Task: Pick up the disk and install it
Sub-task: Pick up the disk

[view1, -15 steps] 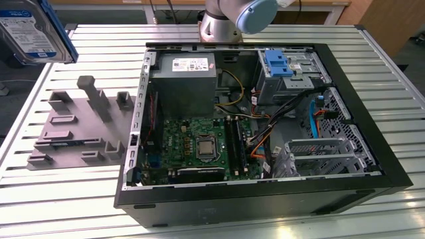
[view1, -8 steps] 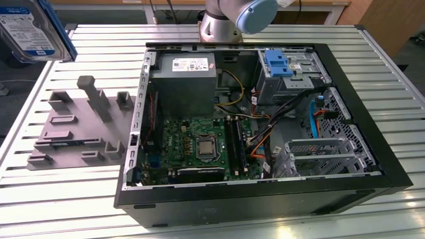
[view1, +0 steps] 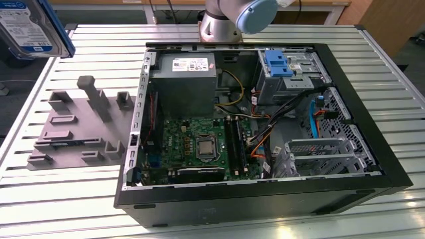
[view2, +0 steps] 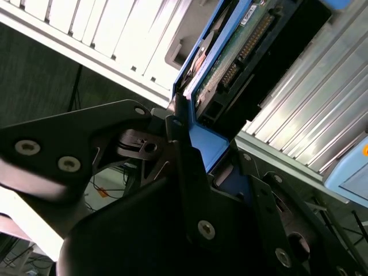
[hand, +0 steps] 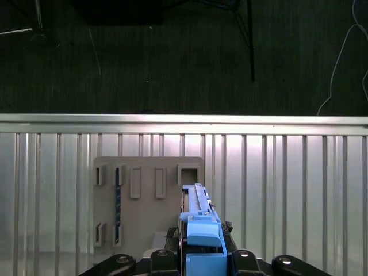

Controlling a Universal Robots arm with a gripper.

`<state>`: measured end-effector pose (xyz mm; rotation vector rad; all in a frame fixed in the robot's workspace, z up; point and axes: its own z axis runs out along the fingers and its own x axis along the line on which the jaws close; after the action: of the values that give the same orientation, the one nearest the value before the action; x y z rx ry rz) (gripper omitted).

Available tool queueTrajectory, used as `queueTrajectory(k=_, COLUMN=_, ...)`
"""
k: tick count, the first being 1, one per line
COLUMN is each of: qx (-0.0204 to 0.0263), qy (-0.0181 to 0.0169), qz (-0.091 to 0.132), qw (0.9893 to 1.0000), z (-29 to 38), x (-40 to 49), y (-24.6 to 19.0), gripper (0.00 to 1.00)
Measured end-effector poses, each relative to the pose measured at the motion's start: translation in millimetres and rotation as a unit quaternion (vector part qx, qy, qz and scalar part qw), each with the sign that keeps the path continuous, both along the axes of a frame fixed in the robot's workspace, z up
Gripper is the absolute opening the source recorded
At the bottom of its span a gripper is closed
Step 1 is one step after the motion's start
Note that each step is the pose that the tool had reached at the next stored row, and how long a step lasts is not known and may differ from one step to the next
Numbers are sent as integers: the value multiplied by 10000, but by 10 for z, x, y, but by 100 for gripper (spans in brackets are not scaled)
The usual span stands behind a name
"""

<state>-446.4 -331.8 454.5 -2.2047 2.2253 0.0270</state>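
Observation:
The disk [view1: 27, 25], a silver drive with a white-and-blue label in a blue plastic bracket, hangs high at the exterior view's far left, above the table's back corner. My gripper [view2: 207, 146] is shut on the bracket's end, and the disk [view2: 230, 57] shows edge-on with its connector pins. In the first wrist view the disk [hand: 198, 218] stands on edge in the gripper [hand: 201, 261], above the grey fixture plate [hand: 144, 201].
The open computer case [view1: 265, 199] lies on the slatted table [view1: 398, 99], with a metal drive cage [view1: 325, 154] at its front right. An upright blue bracket [view1: 277, 63] and a grey power supply [view1: 184, 74] sit at its back. The fixture plate [view1: 73, 129] lies left of the case.

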Motion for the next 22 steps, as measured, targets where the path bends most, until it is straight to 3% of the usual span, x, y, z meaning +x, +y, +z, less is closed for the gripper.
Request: queueTrajectory(k=22, qx=0, qy=0, qz=0, qw=10000, z=279, x=0, y=1, gripper=36)
